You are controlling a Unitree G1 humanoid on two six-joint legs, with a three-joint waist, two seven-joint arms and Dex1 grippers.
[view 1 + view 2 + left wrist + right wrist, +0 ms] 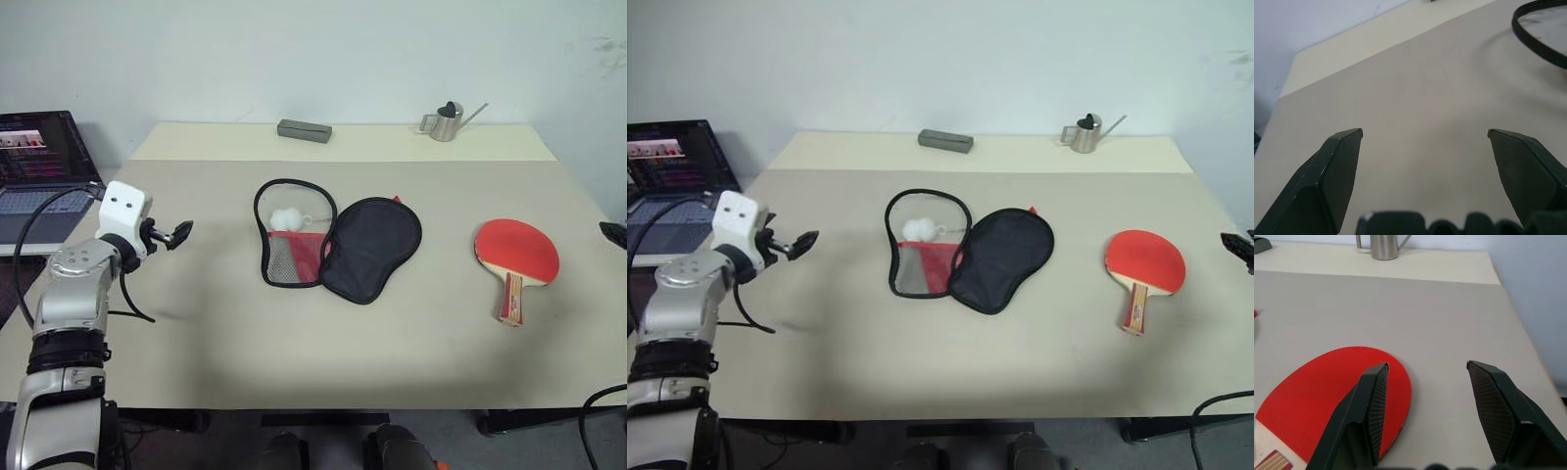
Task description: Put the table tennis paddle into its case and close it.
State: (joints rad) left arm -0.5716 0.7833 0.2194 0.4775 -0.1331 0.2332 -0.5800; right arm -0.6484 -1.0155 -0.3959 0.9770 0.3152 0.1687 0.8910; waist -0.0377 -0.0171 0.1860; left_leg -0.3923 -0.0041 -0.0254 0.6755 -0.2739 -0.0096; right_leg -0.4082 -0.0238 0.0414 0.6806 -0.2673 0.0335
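From the head views, the table tennis paddle [515, 255] is seen flat on the tabletop [294, 343] toward the right, red face up, handle pointing back toward the robot; it is judged light and stiff, its rubber face grippy, so the wooden handle looks the better place to be taken hold of. The case [333, 245] is laid open mid-tabletop, well apart from the paddle, black half beside the red-lined half with the white pom-pom; it is judged soft and floppy, likely to shift when pushed. The left gripper [176, 235] is held above the tabletop left of the case, touching nothing. In the left wrist view its fingers [1327, 181] are spread wide, nothing between them. In the right wrist view, the right gripper [1425, 406] is parted and empty, poised over the paddle's edge.
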